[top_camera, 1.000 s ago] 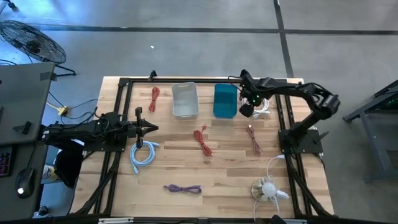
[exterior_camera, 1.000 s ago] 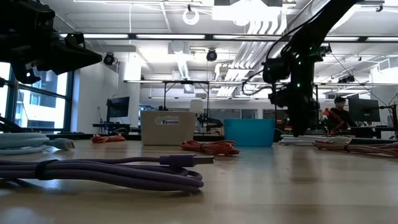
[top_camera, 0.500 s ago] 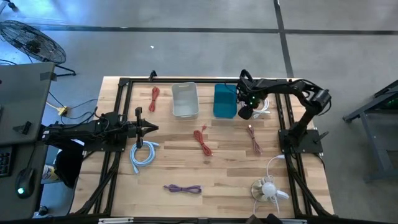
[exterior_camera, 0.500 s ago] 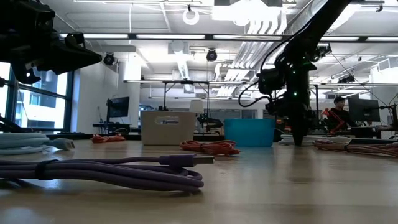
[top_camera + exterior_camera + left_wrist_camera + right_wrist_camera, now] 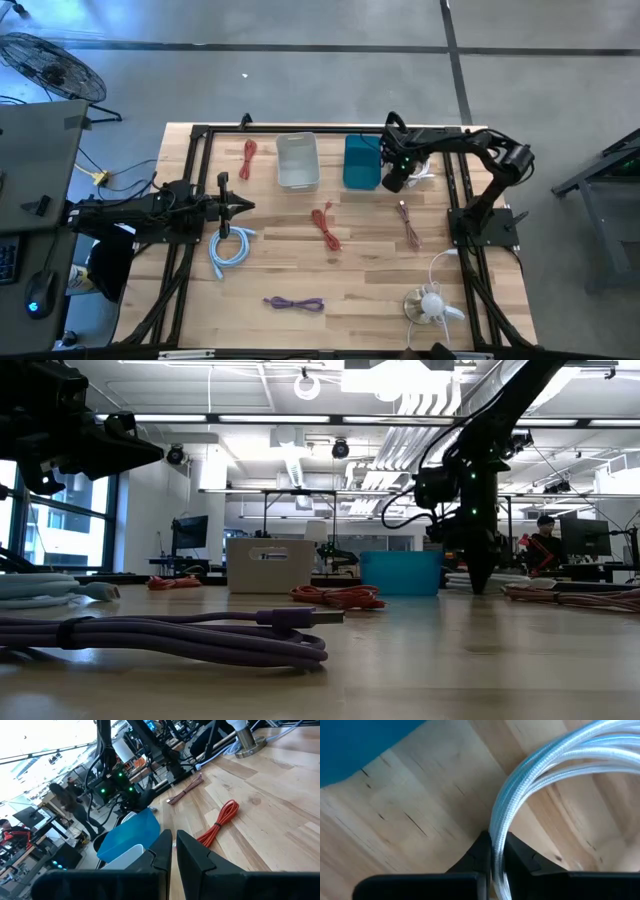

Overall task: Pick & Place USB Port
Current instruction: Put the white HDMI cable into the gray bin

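While right pincer (image 5: 492, 865) clamps white cable (image 5: 540, 775) beside blue bin (image 5: 361, 161) near far edge, left pincer (image 5: 172, 852) closed

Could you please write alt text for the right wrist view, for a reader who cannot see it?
Close-up from the right wrist: the right gripper has its two dark fingers shut on a bundle of white braided cable lying on the light wooden table. A blue bin fills one corner of the picture.

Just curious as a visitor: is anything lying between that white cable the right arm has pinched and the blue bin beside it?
Nothing visible. The right gripper is shut on the white cable, and only bare table separates it from the blue bin.
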Robot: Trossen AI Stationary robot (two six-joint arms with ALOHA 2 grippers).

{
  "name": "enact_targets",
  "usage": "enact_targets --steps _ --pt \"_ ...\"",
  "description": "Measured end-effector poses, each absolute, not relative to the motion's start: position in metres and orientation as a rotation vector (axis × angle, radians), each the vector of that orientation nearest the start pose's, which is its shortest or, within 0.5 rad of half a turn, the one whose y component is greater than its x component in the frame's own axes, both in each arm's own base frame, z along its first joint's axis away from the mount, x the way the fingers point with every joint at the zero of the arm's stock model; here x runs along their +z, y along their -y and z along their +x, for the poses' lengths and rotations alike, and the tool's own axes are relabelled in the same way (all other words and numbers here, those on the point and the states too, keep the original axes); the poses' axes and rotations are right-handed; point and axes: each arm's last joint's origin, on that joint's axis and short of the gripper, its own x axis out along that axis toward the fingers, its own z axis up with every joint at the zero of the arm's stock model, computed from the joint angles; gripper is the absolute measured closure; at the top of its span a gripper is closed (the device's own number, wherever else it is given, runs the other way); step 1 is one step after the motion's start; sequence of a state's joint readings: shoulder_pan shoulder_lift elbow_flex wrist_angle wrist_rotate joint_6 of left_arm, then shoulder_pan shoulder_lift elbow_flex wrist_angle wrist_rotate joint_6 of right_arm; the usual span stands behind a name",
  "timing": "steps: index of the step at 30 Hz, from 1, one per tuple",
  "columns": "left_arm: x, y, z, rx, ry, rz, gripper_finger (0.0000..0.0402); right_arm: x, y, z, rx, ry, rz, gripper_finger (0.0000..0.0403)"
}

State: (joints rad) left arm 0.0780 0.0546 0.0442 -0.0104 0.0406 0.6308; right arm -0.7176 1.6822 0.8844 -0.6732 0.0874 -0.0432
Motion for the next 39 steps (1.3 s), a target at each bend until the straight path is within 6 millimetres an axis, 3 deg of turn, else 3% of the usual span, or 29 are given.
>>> enact_targets --steps 8,18,23,29,39 --pt "0.173 -0.007 0.098 0.030 -0.032 0.629 0.0377 0.190 0.154 0.199 -0.685 -1.317 0.322 0.0380" --pt "0.173 -0.007 0.098 0.029 -0.032 0.629 0.0377 0.277 0.101 0.177 -0.673 -0.889 0.170 0.0380" --pt "0.173 -0.007 0.098 0.034 -0.032 0.630 0.0377 0.309 0.084 0.166 -0.622 -0.649 0.132 0.0380" --pt "0.174 -0.007 0.098 0.054 -0.031 0.619 0.0377 0.329 0.074 0.169 -0.477 -0.465 0.063 0.0380" --pt "0.177 -0.005 0.098 0.004 0.015 0.537 0.0377 0.337 0.064 0.184 -0.304 -0.353 0.030 0.0385"
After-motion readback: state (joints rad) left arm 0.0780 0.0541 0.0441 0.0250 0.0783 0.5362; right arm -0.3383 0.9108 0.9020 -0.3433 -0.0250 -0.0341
